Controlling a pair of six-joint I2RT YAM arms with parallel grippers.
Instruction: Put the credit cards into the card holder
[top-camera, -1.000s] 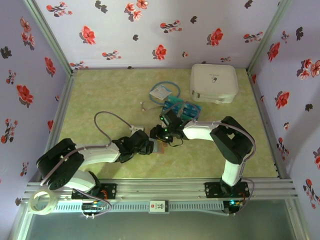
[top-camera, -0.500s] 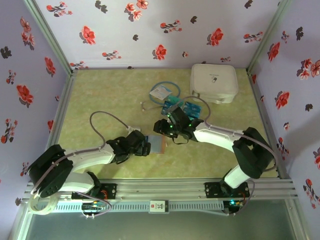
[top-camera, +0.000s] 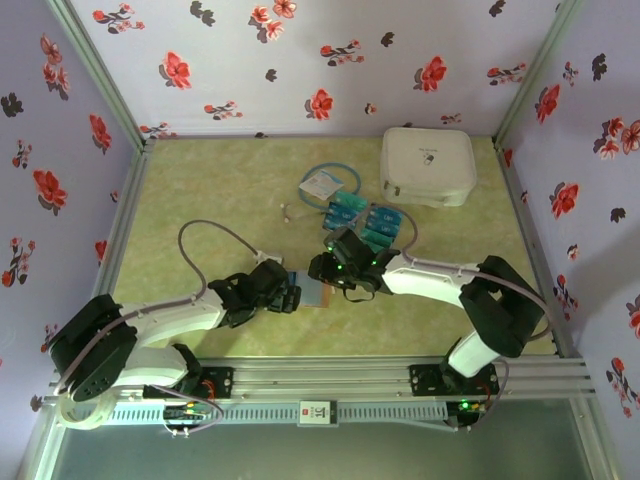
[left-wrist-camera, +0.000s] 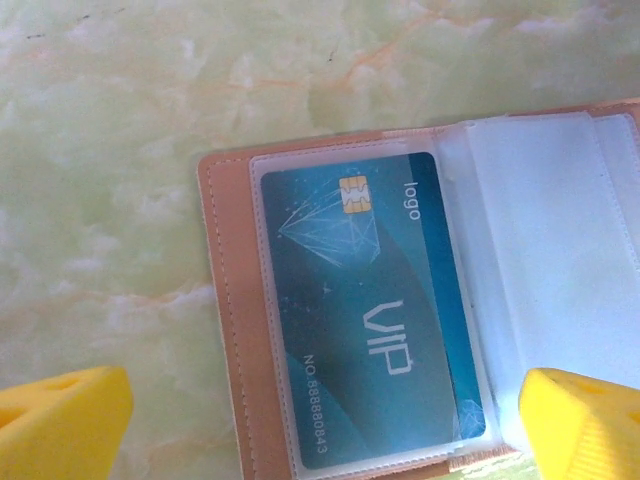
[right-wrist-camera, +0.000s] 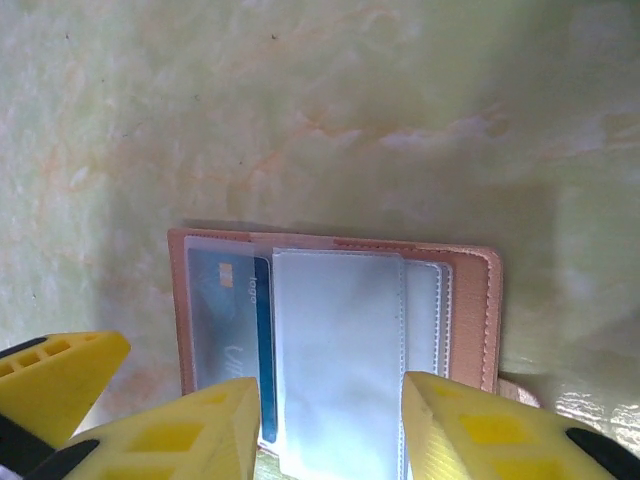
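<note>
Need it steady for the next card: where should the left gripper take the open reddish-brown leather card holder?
Probably the bare stitched margin of the reddish-brown leather card holder, approached from the table side at the left wrist view's left. It lies flat and open; clear plastic sleeves and the teal VIP card cover the rest. The left gripper hangs open above.

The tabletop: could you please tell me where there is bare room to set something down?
Bare: far-left table, from the left wall to the blue packet; also the strip between card holder and near edge. Crowded: around the credit cards and white case.
</note>
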